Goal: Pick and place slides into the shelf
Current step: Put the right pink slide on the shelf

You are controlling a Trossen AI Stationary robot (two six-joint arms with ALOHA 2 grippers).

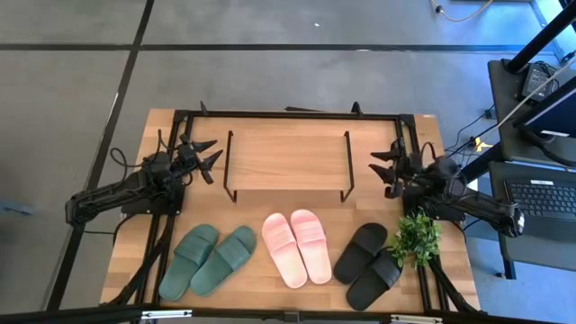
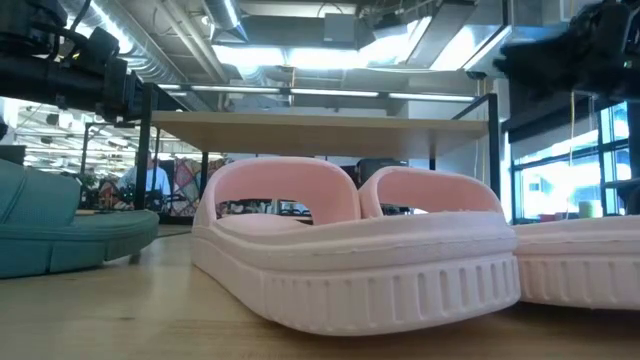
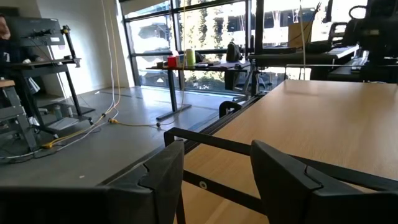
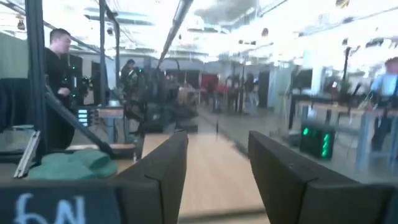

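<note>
**High view: both arms beside the shelf, all slides still on the table**

Left gripper (image 1: 209, 155) sits at the left end of the shelf (image 1: 286, 155), fingers spread and empty. Right gripper (image 1: 382, 167) sits at the right end in the same condition: fingers apart, nothing between them. Each gripper points inward toward the shelf's wire side frame and stands just beside it without contact.

The three pairs lie in a row on the table (image 1: 162, 126) in front of the shelf, on the near side of both grippers. The green slides (image 1: 209, 261) lie at the left, closest to the left gripper. The black slides (image 1: 370, 265) lie at the right, closest to the right gripper and just beside the potted plant (image 1: 416, 238). The pink slides (image 1: 298, 247) lie in the middle, roughly equidistant from both arms. Every pair's long axis runs front to back, with the green and black pairs angled to the right at their far ends.

Judgement: no pick has begun. Either arm must travel forward and down to reach its nearest pair.

The low view confirms open space under the shelf's top board behind the pink slides, which the high view cannot show.
</note>
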